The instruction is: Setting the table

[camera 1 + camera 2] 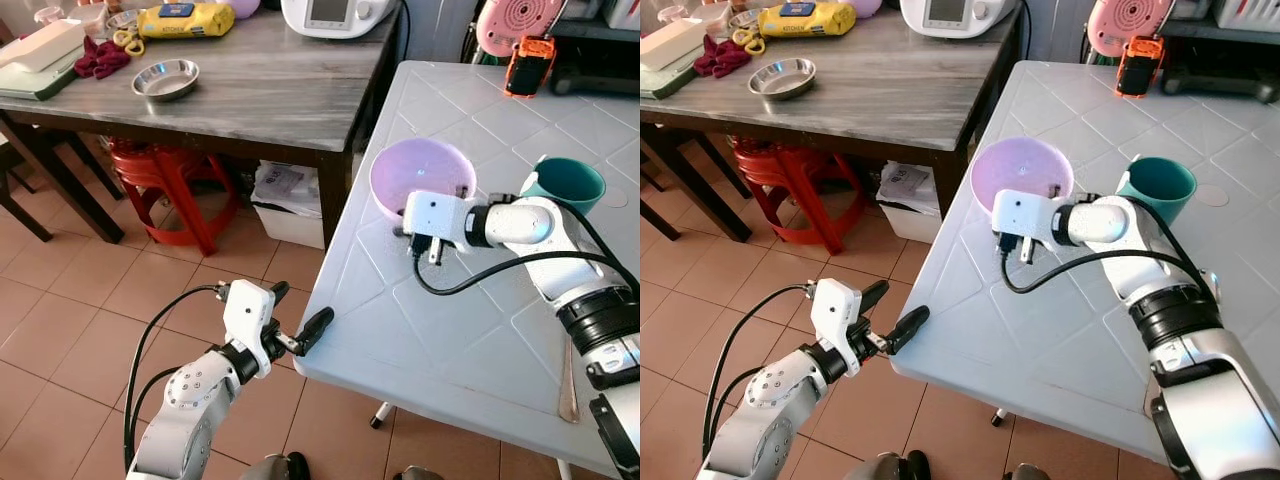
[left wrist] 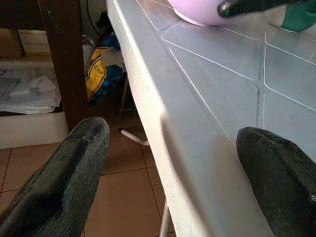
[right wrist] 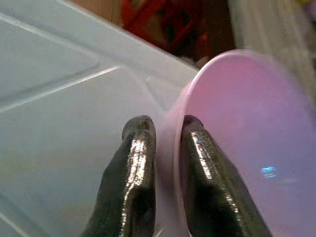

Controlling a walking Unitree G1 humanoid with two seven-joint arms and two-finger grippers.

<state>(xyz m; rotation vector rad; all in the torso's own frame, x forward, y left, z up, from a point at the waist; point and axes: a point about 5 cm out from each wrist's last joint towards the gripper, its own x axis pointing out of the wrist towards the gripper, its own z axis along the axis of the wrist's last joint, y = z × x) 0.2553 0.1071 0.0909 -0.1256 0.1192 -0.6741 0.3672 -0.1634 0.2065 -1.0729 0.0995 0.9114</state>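
Note:
A purple bowl (image 1: 420, 172) stands on the white table (image 1: 450, 330) near its left edge. My right gripper (image 3: 165, 123) is shut on the bowl's rim (image 3: 180, 106), with one finger inside and one outside. A teal cup (image 1: 563, 185) stands upright just right of the bowl, behind my right arm. A tan spoon (image 1: 568, 385) lies at the table's near right. My left gripper (image 1: 298, 312) is open and holds nothing; it hovers at the table's near-left corner, its fingers (image 2: 74, 163) on either side of the table edge (image 2: 163, 123).
A dark wooden table (image 1: 260, 95) stands to the left with a steel bowl (image 1: 166, 78), a yellow pack (image 1: 185, 20) and an appliance (image 1: 340, 15). A red stool (image 1: 165, 180) and a bin sit under it. An orange device (image 1: 530, 62) is at the white table's far side.

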